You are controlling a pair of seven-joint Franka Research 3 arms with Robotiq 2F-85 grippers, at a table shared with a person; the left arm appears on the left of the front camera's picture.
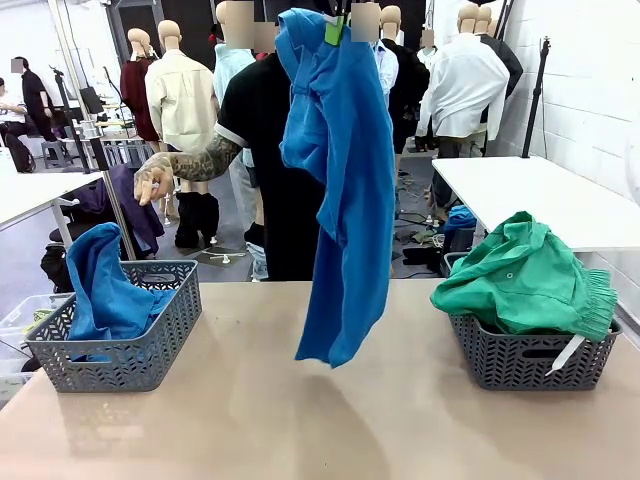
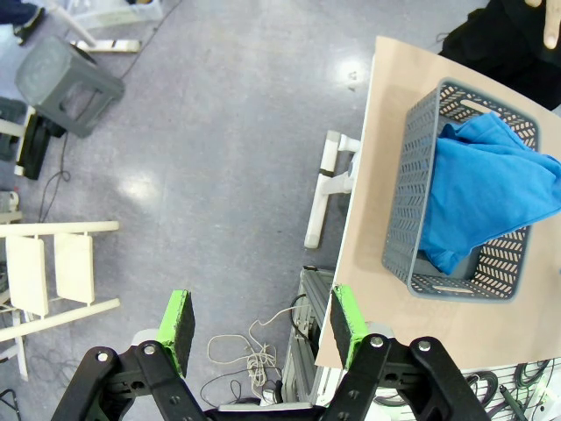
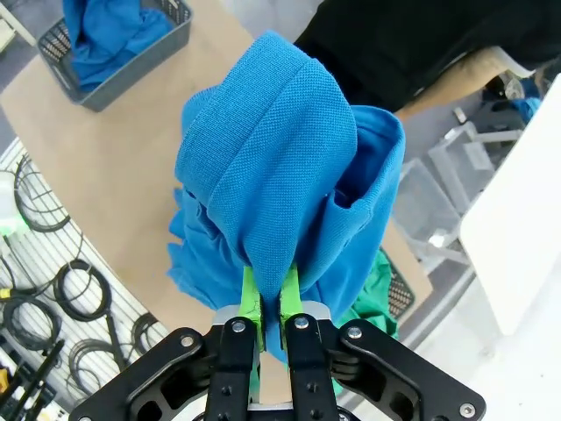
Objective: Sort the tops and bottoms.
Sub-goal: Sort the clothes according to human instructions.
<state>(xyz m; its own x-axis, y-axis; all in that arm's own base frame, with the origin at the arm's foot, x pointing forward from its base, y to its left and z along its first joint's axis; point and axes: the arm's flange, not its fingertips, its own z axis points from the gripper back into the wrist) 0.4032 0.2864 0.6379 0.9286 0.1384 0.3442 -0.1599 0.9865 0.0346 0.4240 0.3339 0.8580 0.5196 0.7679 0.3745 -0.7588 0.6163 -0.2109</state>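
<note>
A bright blue garment (image 1: 345,200) hangs high over the middle of the table, and my right gripper (image 1: 335,25) is shut on its top. The right wrist view shows the green pads (image 3: 250,294) pinching a bunched fold of that cloth (image 3: 272,158). Another bright blue garment (image 1: 105,285) lies in the grey basket (image 1: 150,350) at the left. A sea-green garment (image 1: 520,275) with a white tag (image 1: 567,352) is heaped on the grey basket (image 1: 520,360) at the right. My left gripper (image 2: 263,324) is open and holds nothing, off the table's edge above the floor, with the left basket (image 2: 405,193) ahead of it.
A person in a black shirt stands at the far side behind the hanging garment, one hand (image 1: 153,178) held out to the left. The tan table (image 1: 250,420) is bare between the baskets. A white table (image 1: 540,190) stands behind at the right.
</note>
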